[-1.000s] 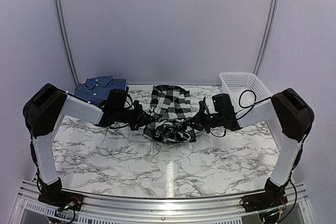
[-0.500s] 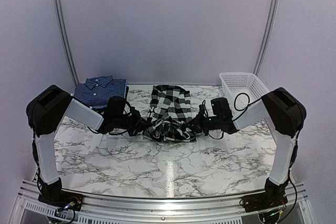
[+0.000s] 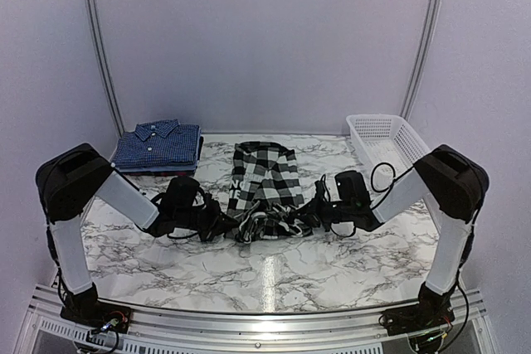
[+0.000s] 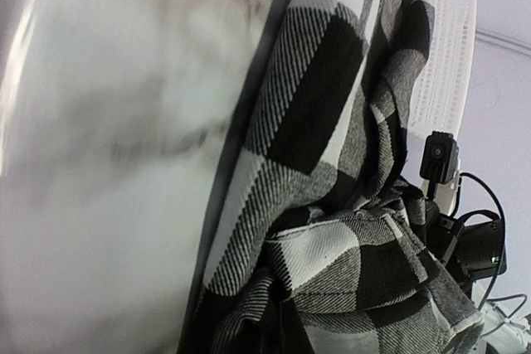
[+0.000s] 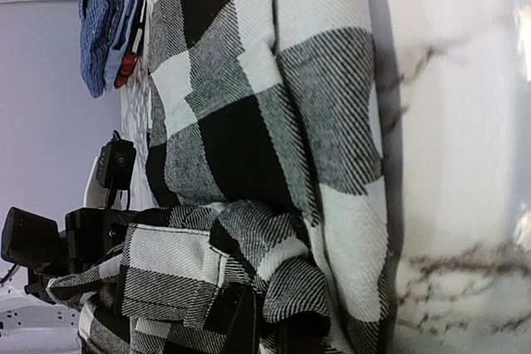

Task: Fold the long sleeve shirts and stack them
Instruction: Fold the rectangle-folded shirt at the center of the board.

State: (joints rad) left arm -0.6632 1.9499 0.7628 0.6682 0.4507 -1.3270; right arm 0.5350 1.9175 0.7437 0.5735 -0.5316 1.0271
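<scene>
The black-and-white checked shirt (image 3: 265, 180) lies in the middle of the marble counter (image 3: 274, 267). Its far part is spread flat, and its near edge is bunched into a rumpled heap between the two arms. In the left wrist view we see the shirt (image 4: 332, 155) up close, its big checks folding over one another in loose ridges above the pale stone. In the right wrist view the same cloth (image 5: 249, 113) runs flat along the counter and gathers into thick folds at the bottom.

The right claw (image 3: 309, 220) sits low at the right end of the heap. In its own view we see dark fingers (image 5: 239, 322) closed down on a wad of the checked cloth. The left claw (image 3: 226, 225) sits low at the left end of the heap, touching the cloth. Its fingers are at the edge of the folds, and they are closed.

The dark blue shirts (image 3: 158, 145) rest folded in a neat stack at the far left corner, collar up, well apart from the checked one. A white mesh basket (image 3: 386, 134) stands at the far right corner of the counter.
</scene>
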